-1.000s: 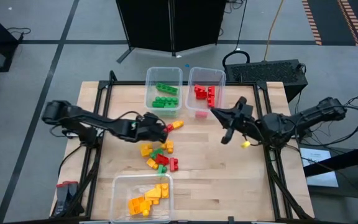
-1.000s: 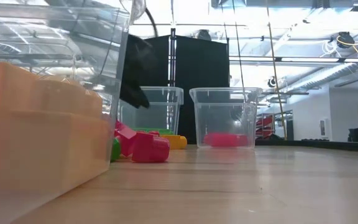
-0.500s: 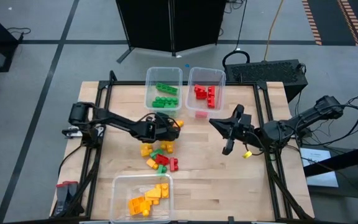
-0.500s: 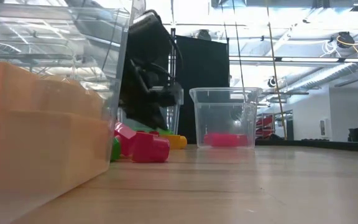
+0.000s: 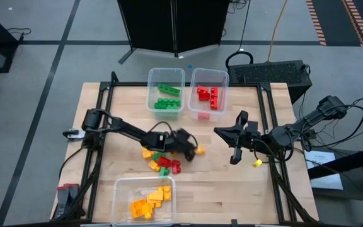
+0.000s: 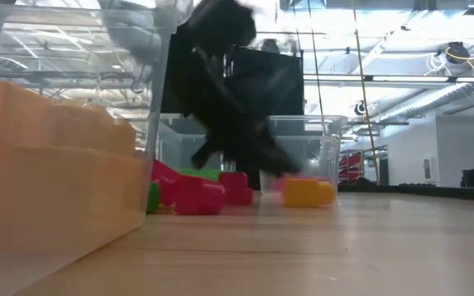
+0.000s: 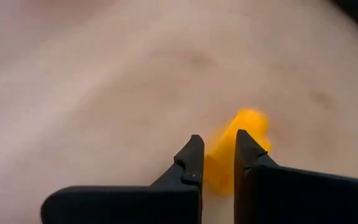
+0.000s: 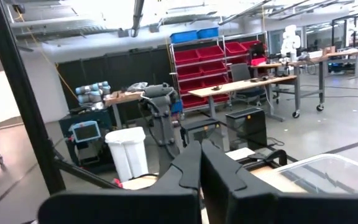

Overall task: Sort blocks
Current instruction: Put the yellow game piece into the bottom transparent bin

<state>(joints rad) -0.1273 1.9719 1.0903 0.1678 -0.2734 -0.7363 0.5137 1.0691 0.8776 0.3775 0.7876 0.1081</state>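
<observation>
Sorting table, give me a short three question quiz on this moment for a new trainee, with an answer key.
1. True or false: the left gripper has a yellow-orange block between its fingers.
2. Which colour fills the tub at the near edge of the table? A red, B green, C yellow-orange.
3. Fill in: the right gripper hangs over the table's right part with its fingers ____.

Key
1. False. The left wrist view shows the block beyond the two fingers.
2. C. The green blocks and red blocks lie in the two far tubs.
3. Shut. The right wrist view shows the fingers together with nothing between them.
</observation>
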